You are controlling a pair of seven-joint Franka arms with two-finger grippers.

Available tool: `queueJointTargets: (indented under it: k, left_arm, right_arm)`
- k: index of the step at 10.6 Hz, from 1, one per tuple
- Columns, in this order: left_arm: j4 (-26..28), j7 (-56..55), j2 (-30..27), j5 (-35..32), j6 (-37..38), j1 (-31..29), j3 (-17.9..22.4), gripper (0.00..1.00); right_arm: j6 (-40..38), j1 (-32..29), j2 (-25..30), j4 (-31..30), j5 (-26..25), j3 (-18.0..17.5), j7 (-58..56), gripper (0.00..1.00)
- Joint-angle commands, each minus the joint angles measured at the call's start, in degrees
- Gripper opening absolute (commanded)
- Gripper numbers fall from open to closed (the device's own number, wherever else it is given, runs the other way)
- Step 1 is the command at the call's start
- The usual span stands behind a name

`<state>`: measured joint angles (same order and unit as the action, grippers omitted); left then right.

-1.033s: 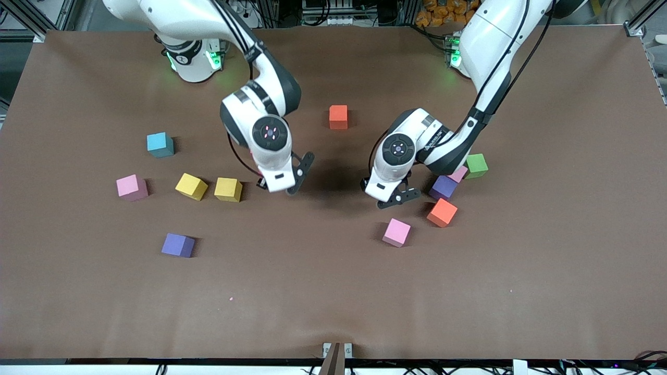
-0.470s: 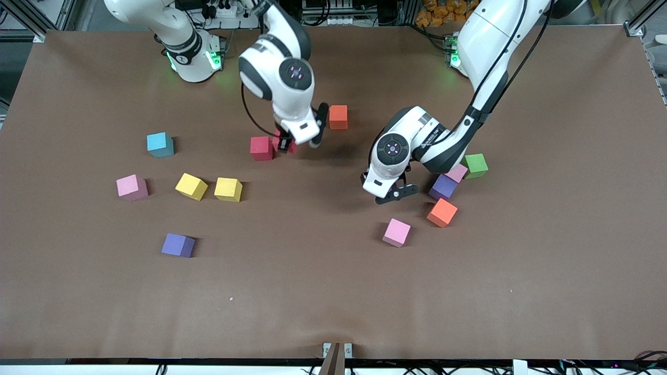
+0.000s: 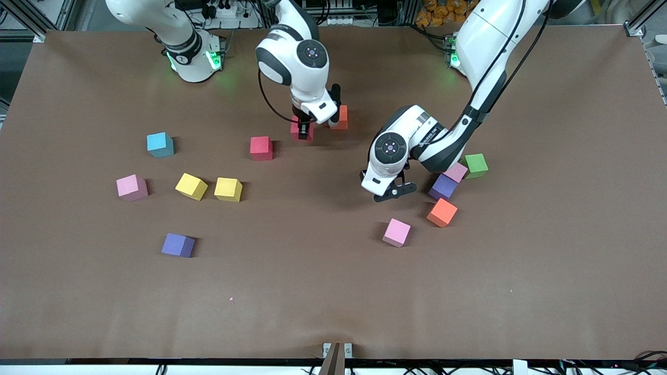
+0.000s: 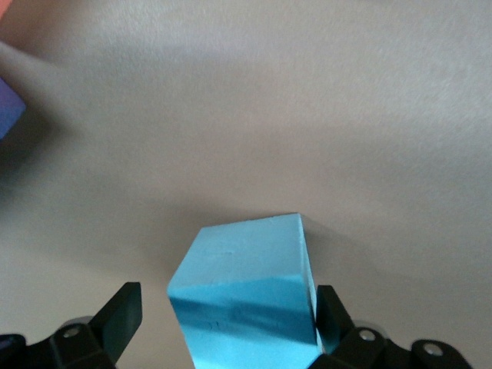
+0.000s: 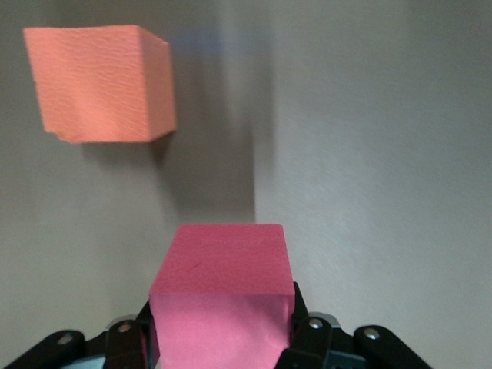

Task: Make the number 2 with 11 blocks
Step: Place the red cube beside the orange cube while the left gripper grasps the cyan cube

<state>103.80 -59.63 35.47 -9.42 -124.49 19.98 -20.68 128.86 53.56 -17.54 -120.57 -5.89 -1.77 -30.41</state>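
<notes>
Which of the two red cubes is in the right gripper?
The red cube beside the orange cube, clamped in the right gripper; the right wrist view shows it between the fingers. The other red cube sits free, nearer the camera.
</notes>
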Motion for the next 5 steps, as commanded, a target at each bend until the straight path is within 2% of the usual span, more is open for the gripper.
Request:
queueJointTargets:
  k: [1,2,4,5]
  left_arm:
    - [0.97,-0.40,-0.40,-1.04,0.57,-0.12,-0.41,0.73]
    - [0.88,-0.75,-0.40,-1.04,0.39,-0.12,-0.41,0.46]
    - [0.88,-0.93,-1.01,-0.87,0.48,-1.08,-0.59,0.21]
    - [1.23,-1.71,-2.24,-0.17,0.65,-1.78,-0.68,0.15]
  right_arm:
    - [2.35,2.33,-2.23,-0.20,-1.14,0.36,0.35,0.63]
    - [2.71,2.60,-2.76,-0.20,-1.14,0.36,1.40,0.63]
    - [2.80,5.05,-3.63,-0.02,-1.05,0.36,5.78,0.63]
    - [3.41,6.72,-4.25,0.07,-1.05,0.36,8.59,0.63]
